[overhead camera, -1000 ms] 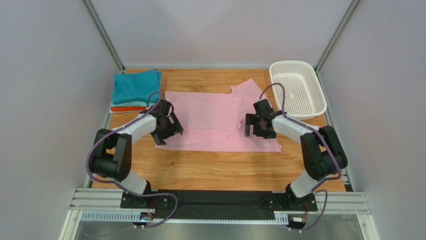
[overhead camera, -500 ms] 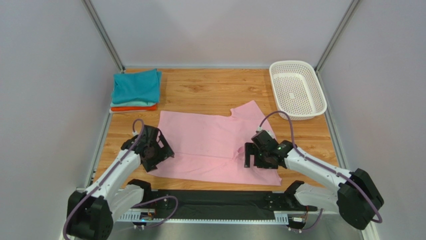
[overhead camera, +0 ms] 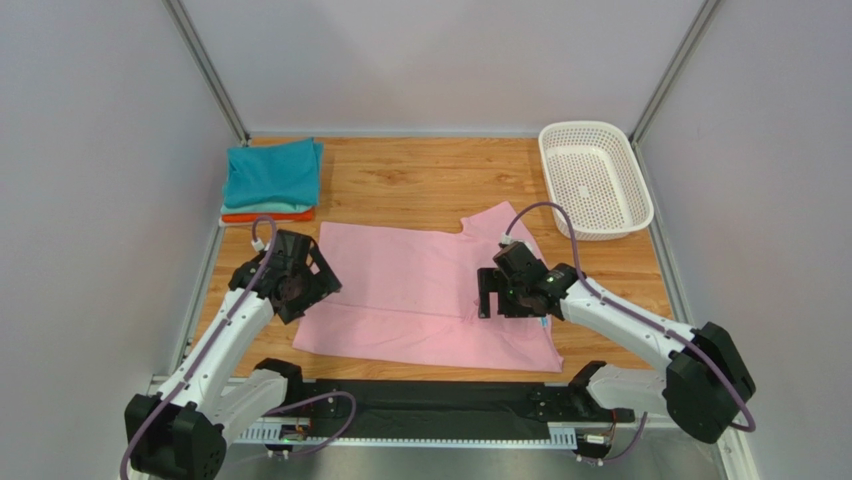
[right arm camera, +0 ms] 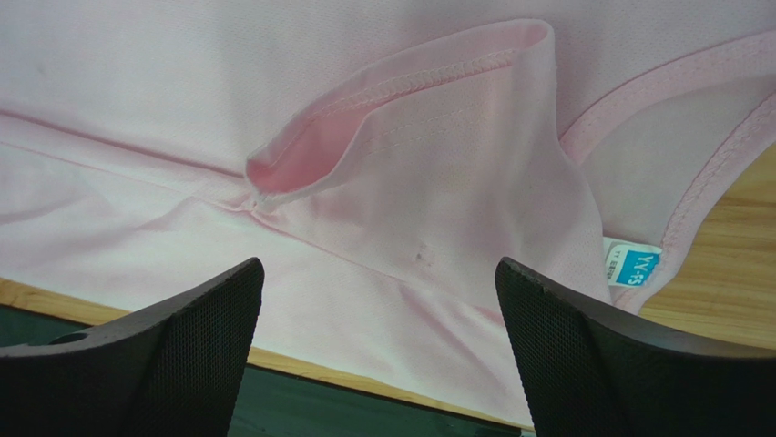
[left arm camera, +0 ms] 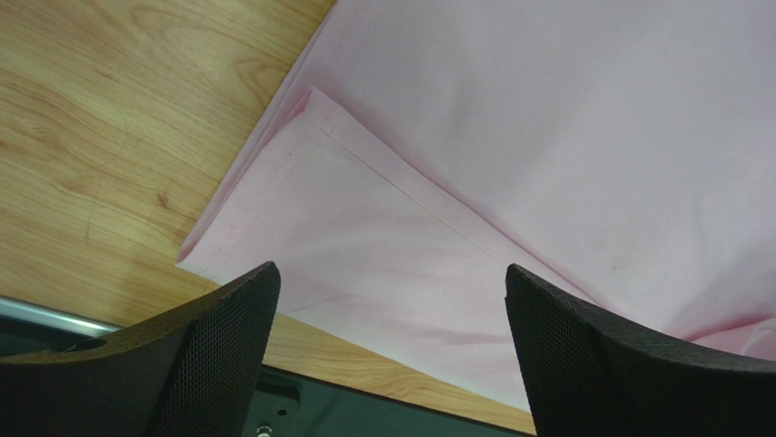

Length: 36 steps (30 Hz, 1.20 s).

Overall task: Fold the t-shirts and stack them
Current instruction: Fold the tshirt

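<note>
A light pink t-shirt lies folded lengthwise near the table's front edge, one sleeve pointing back. My left gripper hovers open over its left end; the left wrist view shows the folded hem corner between the fingers. My right gripper hovers open over the right end, above the sleeve opening, with the neck label at its right. Neither gripper holds anything. A stack of folded teal, pale mint and orange t-shirts sits at the back left.
A white perforated basket stands at the back right. The black base rail runs just in front of the shirt's near edge. Grey walls enclose the wooden table.
Both grippers dragged the pink shirt toward the near edge, then let go. Both have since lifted and moved slightly back; the shirt lies still.
</note>
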{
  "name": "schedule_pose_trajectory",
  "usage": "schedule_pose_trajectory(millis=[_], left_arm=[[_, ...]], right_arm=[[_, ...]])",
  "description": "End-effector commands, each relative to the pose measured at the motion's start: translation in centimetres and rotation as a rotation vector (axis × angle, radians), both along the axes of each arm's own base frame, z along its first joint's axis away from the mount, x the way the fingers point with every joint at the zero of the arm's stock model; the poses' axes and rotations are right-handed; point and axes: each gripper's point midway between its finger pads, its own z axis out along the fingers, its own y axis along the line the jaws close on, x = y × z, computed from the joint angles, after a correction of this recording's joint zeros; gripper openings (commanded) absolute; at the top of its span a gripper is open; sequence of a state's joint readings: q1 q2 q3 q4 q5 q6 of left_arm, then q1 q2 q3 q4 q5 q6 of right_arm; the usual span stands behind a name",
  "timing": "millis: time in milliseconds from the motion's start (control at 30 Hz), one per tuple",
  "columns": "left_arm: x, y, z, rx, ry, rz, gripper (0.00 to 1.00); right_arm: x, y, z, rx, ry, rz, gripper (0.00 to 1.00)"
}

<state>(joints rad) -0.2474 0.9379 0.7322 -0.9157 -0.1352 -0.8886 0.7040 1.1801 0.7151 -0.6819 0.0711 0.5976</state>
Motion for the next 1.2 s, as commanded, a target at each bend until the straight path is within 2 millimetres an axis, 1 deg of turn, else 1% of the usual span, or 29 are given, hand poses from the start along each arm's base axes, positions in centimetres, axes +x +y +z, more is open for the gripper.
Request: schedule_pose_trajectory(millis=[0, 67, 100, 167, 200, 233, 300, 400, 433, 533, 567, 633, 667, 700, 767, 800, 867, 900, 933, 967, 1000, 1033, 1100, 1133, 1167], left_arm=[[0.1, 0.3, 0.0, 0.026, 0.007, -0.006, 1.0], [-0.3, 0.4, -0.8, 0.026, 0.023, -0.004, 1.0], [-0.4, 0.4, -1.0, 0.026, 0.026, -0.003, 1.0], [-0.8, 0.6, -1.3, 0.033, 0.036, -0.003, 1.0], [-0.9, 0.6, -1.5, 0.032, 0.04, -0.002, 1.0], [-1.0, 0.6, -1.6, 0.032, 0.042, 0.0, 1.0], [-1.2, 0.7, -1.8, 0.032, 0.044, 0.004, 1.0], [-1.5, 0.9, -2.0, 0.04, 0.05, 0.003, 1.0], [-1.6, 0.8, -1.9, 0.04, 0.049, 0.002, 1.0], [-1.4, 0.9, -1.6, 0.043, 0.038, 0.003, 1.0], [-1.3, 0.9, -1.4, 0.044, 0.035, 0.001, 1.0], [-0.7, 0.8, -0.6, 0.043, 0.015, -0.009, 1.0], [-0.4, 0.8, -0.3, 0.046, 0.009, -0.012, 1.0], [-0.2, 0.8, -0.1, 0.048, 0.002, -0.012, 1.0], [0.4, 0.8, 0.5, 0.055, -0.006, -0.009, 1.0], [0.7, 0.8, 0.8, 0.056, -0.011, -0.008, 1.0], [2.0, 0.8, 1.7, 0.069, -0.031, -0.01, 1.0], [2.6, 0.7, 1.7, 0.08, -0.021, -0.017, 1.0], [3.7, 0.5, 2.8, 0.081, -0.048, -0.02, 1.0], [4.6, 0.5, 3.2, 0.091, -0.061, -0.022, 1.0], [5.3, 0.5, 2.8, 0.112, -0.032, -0.035, 1.0], [6.7, 0.4, 4.0, 0.116, -0.059, -0.035, 1.0], [8.4, 0.7, 4.4, 0.149, -0.056, -0.025, 1.0], [10.1, 0.8, 4.6, 0.161, -0.049, -0.02, 1.0], [10.9, 0.9, 4.5, 0.167, -0.039, -0.018, 1.0]], right_arm=[[3.4, 0.1, 0.1, -0.058, -0.102, 0.002, 1.0], [5.1, -0.3, -0.4, -0.084, -0.14, -0.02, 1.0], [5.5, -0.6, -1.0, -0.099, -0.13, -0.025, 1.0], [6.8, -1.3, -1.4, -0.117, -0.14, -0.062, 1.0], [7.2, -1.7, -1.6, -0.128, -0.137, -0.077, 1.0], [7.2, -2.0, -2.2, -0.143, -0.117, -0.081, 1.0], [7.4, -2.0, -2.6, -0.145, -0.106, -0.071, 1.0], [6.8, -1.1, -2.7, -0.105, -0.076, -0.019, 1.0], [6.5, -0.6, -2.2, -0.076, -0.079, 0.005, 1.0], [6.1, 0.0, -1.1, -0.031, -0.09, 0.042, 1.0], [6.1, 0.0, 0.0, -0.014, -0.117, 0.043, 1.0], [6.1, -0.1, 1.3, -0.002, -0.146, 0.042, 1.0], [6.1, -0.1, 2.4, 0.014, -0.174, 0.043, 1.0], [6.2, 0.0, 2.8, 0.02, -0.184, 0.042, 1.0], [6.2, -0.1, 4.0, 0.036, -0.214, 0.043, 1.0], [6.1, -0.2, 4.2, 0.037, -0.221, 0.042, 1.0], [6.0, -0.5, 4.9, 0.038, -0.243, 0.041, 1.0], [6.1, -0.7, 5.2, 0.029, -0.253, 0.034, 1.0], [6.0, -1.0, 5.3, 0.022, -0.251, 0.026, 1.0], [6.2, -1.0, 5.8, 0.023, -0.259, 0.02, 1.0], [6.2, -1.0, 6.2, 0.03, -0.266, 0.011, 1.0], [6.1, -1.0, 6.4, 0.035, -0.27, 0.012, 1.0], [6.1, -1.1, 6.5, 0.039, -0.277, -0.001, 1.0], [6.1, -1.2, 6.7, 0.043, -0.284, -0.003, 1.0], [6.0, -1.2, 6.7, 0.042, -0.284, -0.002, 1.0]])
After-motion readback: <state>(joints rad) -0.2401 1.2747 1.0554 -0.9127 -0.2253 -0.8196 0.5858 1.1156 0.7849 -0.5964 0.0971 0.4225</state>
